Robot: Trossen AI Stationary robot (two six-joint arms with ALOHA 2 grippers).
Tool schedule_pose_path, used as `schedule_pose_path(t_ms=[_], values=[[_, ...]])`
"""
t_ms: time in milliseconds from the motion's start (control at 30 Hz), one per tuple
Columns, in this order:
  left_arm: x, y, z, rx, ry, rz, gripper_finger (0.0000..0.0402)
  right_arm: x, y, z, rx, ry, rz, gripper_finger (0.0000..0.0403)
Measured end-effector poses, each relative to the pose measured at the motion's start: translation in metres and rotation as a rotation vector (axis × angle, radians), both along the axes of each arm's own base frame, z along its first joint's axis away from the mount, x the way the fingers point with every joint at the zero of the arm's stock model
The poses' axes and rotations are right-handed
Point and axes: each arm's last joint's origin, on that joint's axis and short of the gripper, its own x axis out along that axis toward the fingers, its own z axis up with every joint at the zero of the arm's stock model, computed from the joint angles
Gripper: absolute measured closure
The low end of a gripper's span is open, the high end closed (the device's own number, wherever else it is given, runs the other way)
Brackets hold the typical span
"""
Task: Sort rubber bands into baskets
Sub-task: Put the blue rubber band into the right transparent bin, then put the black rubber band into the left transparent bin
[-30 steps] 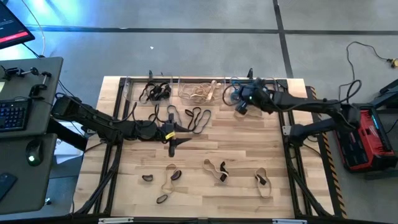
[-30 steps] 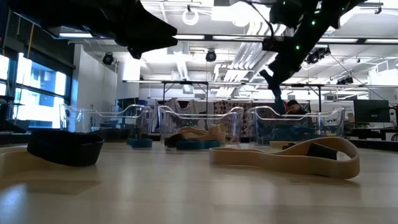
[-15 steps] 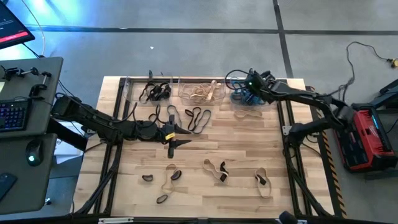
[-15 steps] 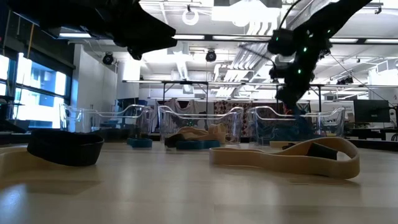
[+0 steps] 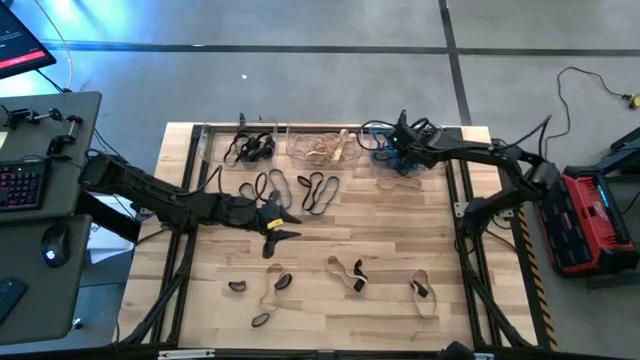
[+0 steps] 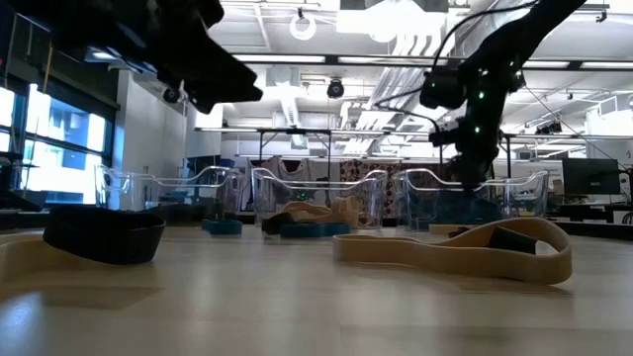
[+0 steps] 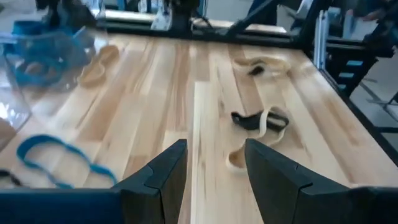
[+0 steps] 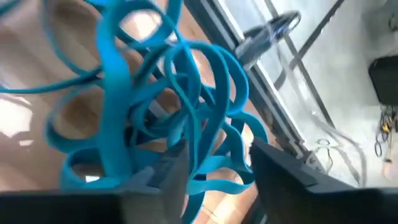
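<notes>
Up at the frame's top right, blue rubber bands (image 8: pixel 168 106) fill 1 clear basket (image 5: pixel 402 160); the right gripper (image 5: pixel 397 140) hovers there, fingers parted. Mid-left, the left gripper (image 5: pixel 278 224) waits, fingers apart and empty.

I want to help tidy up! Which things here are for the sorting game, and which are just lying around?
For the sorting:
- thin floppy rubber bands in black, tan and blue
- three clear plastic baskets
- left gripper, open over the wooden table
- right gripper, over the blue pile

Just lying around:
- black keyboard
- red case
</notes>
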Motion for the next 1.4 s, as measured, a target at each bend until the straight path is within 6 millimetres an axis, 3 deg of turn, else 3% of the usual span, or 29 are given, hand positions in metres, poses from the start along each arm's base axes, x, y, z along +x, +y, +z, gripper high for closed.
schedule_pose_path(t_ms=[100, 200, 333, 533, 700, 833, 1033, 1400], values=[[-0.005, 0.001, 0.001, -0.010, 0.035, 0.011, 0.0247, 0.000, 0.010, 0.013, -0.030, -0.052, 0.016, 0.0219], [-0.009, 0.002, 0.002, -0.021, 0.059, 0.023, 0.0247, 0.000, 0.024, 0.031, -0.074, -0.133, 0.039, 0.0224], [-0.012, 0.006, 0.001, -0.024, 0.098, 0.042, 0.0247, 0.002, 0.047, 0.051, -0.111, -0.264, 0.077, 0.0268], [-0.013, 0.012, 0.002, 0.009, 0.250, 0.090, 0.0248, 0.012, 0.084, 0.066, -0.113, -0.412, 0.177, 0.0384], [-0.016, 0.013, 0.018, 0.039, 0.428, 0.150, 0.0248, 0.034, 0.118, 0.073, -0.104, -0.586, 0.301, 0.0386], [-0.025, 0.015, 0.026, 0.039, 0.599, 0.211, 0.0248, 0.051, 0.144, 0.076, -0.103, -0.690, 0.411, 0.0400], [-0.037, 0.027, 0.022, 0.009, 0.745, 0.332, 0.0248, 0.070, 0.178, 0.070, -0.084, -0.768, 0.524, 0.0402], [-0.026, 0.050, 0.003, -0.010, 0.868, 0.306, 0.0235, 0.098, 0.218, 0.045, -0.043, -0.812, 0.641, 0.0402]])
